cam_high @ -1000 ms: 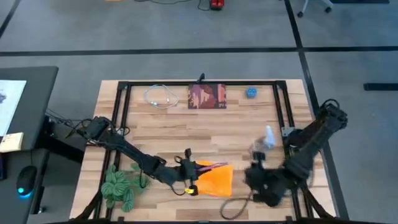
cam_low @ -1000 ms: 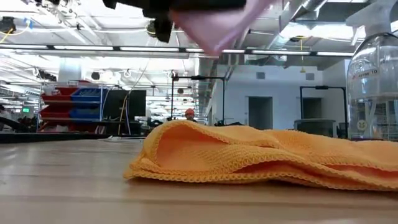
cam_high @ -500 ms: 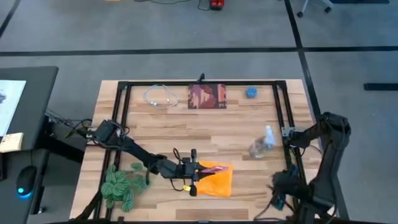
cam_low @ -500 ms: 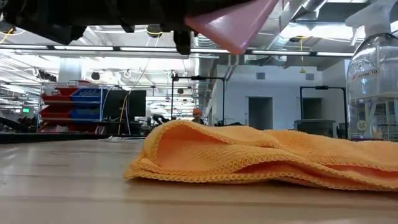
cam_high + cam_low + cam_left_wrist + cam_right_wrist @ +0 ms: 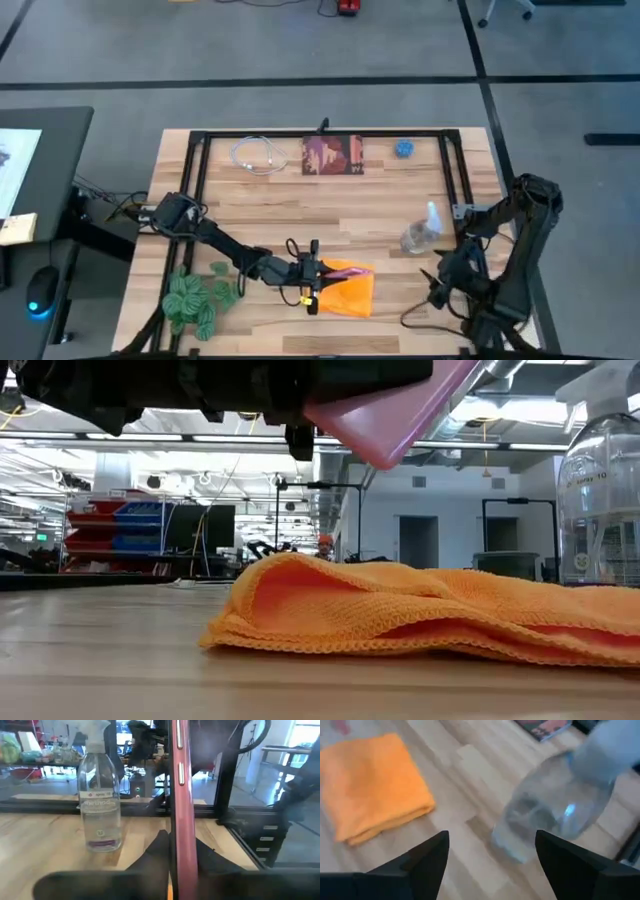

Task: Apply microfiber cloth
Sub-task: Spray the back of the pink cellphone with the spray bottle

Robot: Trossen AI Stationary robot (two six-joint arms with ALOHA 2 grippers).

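Your left gripper (image 5: 318, 272) pinches a pink phone (image 5: 180, 810) edge-on over the orange cloth (image 5: 348, 291), hiding its screen. Right gripper (image 5: 490, 865) spread wide near the spray bottle (image 5: 421, 231).

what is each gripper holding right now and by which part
The left gripper grips a pink-cased phone by its lower end, edge-on above the microfiber cloth. The right gripper is open and holds nothing.

The orange cloth (image 5: 348, 291) (image 5: 420, 615) (image 5: 370, 785) lies folded and slightly rumpled, flat on the wooden table near its front edge.
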